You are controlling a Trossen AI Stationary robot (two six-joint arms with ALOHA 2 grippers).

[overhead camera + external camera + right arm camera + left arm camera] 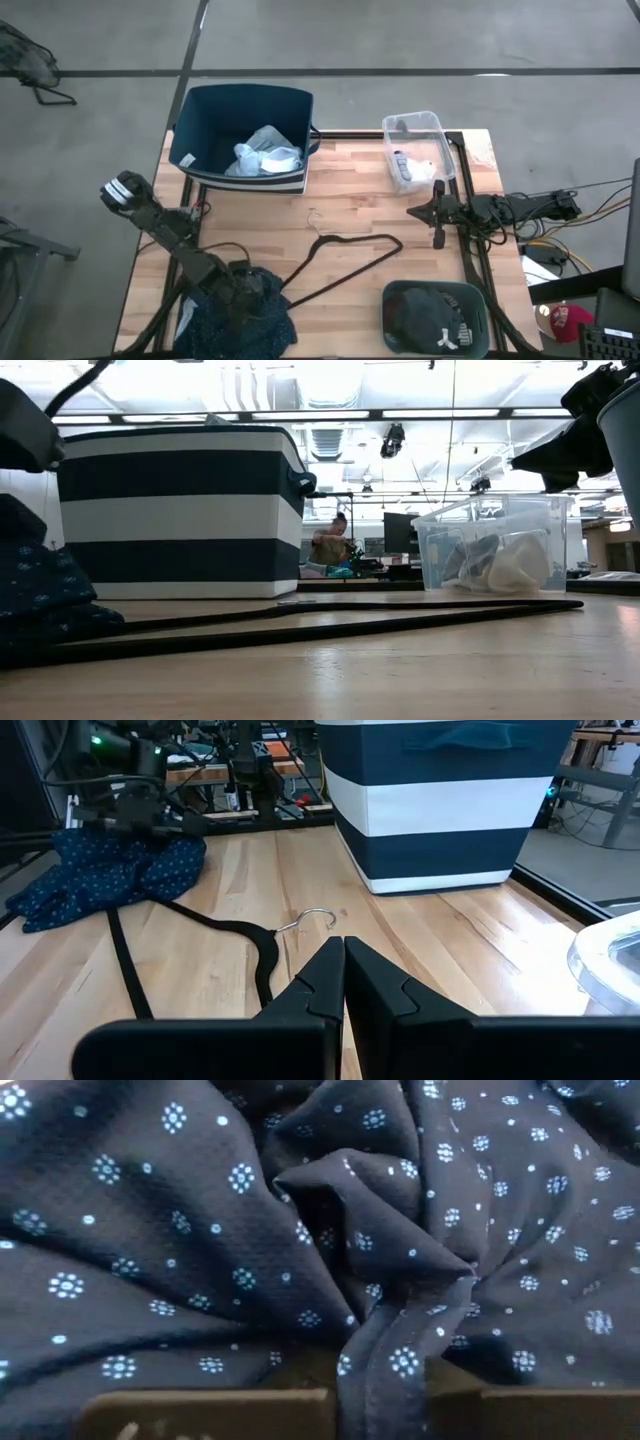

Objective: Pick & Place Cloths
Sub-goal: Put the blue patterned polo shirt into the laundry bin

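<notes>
The dark teal dotted garment (232, 325) lies bunched on the table's near left corner and fills the left wrist view (200, 1230). My left gripper (247, 290) is down on its far part, shut on a ridge of it. My right gripper (412, 213) is shut and empty, hovering at the table's right side, right of the thin black wire hanger (345, 258). The pale blue shirt (265, 155) lies in the striped basket (200, 120). Socks (415, 168) lie in a clear box (440, 130). Black garments with a white logo (435, 320) lie in a dark bin (392, 298). My left gripper pinches a raised fold of the dotted garment (392, 1365) between its two fingers (220, 1415), several layers thick. The fingers come from above, slanting down from the table's left. The rest of the garment lies slack on the table around the fold.
The hanger lies flat on the table's middle, its hook (315, 918) toward the basket. The basket stands at the far left, the clear box at the far right, the dark bin at the near right corner. Bare wood (350, 205) lies between them.
</notes>
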